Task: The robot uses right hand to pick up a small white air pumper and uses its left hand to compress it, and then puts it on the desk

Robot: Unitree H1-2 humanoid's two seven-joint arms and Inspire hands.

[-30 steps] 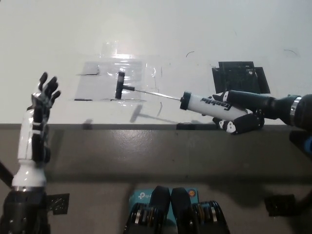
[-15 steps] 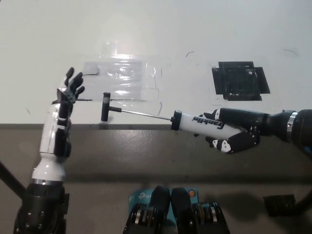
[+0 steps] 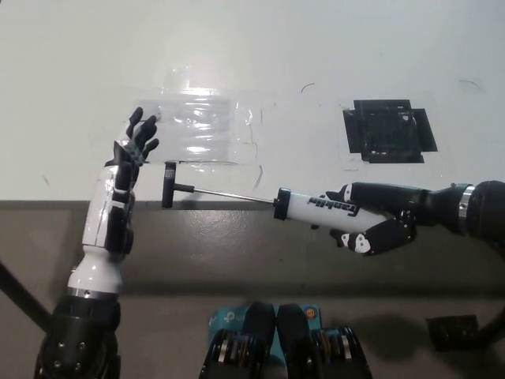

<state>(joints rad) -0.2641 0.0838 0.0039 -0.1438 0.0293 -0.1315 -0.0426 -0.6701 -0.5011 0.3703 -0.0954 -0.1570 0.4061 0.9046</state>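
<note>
Lining up for the squeeze: pump (image 3: 316,207) held over the desk (image 3: 316,63) edge.
Right hand (image 3: 371,223) clamped on the white barrel, rod out, T-handle (image 3: 168,185) pointing left. Left hand (image 3: 130,158), fingers spread, sits just beside the handle. Best to set palm square on the handle, then push straight along the rod while right holds steady.

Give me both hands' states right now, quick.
Left hand: open, fingers spread, holding nothing, just left of the pump's handle.
Right hand: shut on the air pump, rod extended.
</note>
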